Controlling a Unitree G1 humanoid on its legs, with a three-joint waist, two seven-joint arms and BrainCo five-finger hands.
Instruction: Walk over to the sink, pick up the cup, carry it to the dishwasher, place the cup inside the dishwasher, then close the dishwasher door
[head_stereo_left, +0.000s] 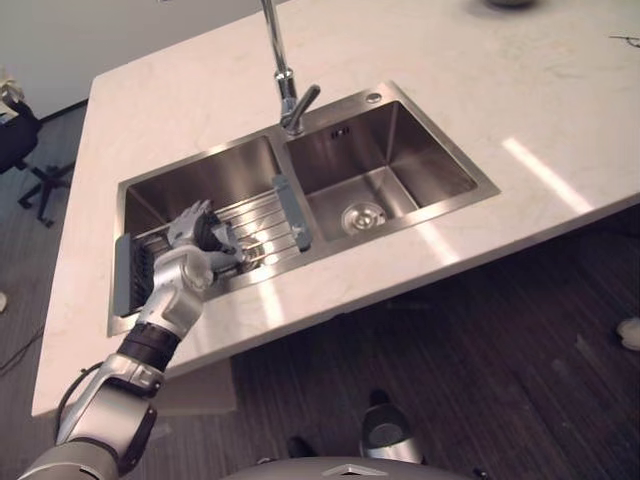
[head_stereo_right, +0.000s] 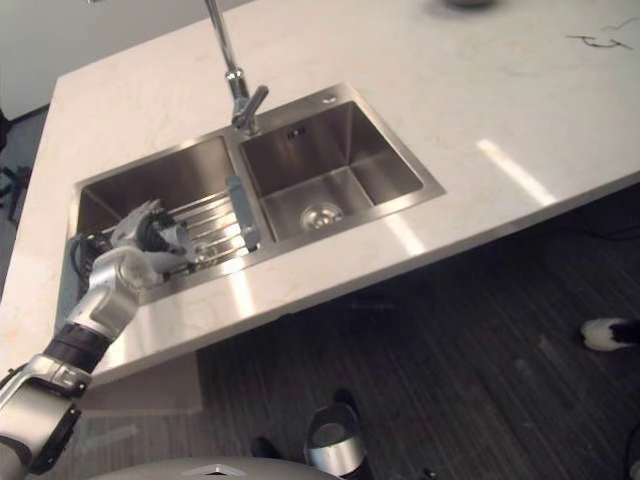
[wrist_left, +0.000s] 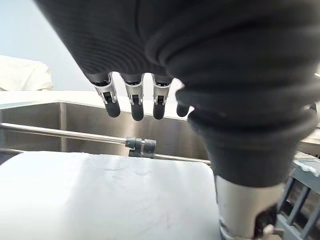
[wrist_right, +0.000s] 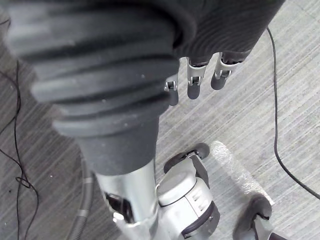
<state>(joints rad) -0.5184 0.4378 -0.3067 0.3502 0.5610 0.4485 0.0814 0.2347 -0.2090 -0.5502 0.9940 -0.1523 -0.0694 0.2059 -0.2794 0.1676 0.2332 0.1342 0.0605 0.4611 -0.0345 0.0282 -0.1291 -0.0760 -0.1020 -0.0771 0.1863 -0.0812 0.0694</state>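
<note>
My left hand (head_stereo_left: 195, 245) reaches into the left basin of the steel double sink (head_stereo_left: 432, 214), over a wire drying rack (head_stereo_left: 262, 218) with grey end pieces. In the left wrist view its fingers (wrist_left: 135, 107) hang straight and loose above a rack rod, with the thumb (wrist_left: 240, 210) apart from them. A pale smooth rounded surface (wrist_left: 110, 200), possibly the cup, lies right under the palm. I cannot tell whether the hand touches it. From the eye views the hand hides it. My right hand (wrist_right: 195, 82) hangs relaxed over the striped floor, holding nothing.
A tall faucet (head_stereo_left: 285, 90) stands behind the divider between the basins. The right basin has a round drain (head_stereo_left: 362, 215). The pale stone counter (head_stereo_left: 470, 70) surrounds the sink. An office chair base (head_stereo_left: 40, 185) stands on the floor at far left.
</note>
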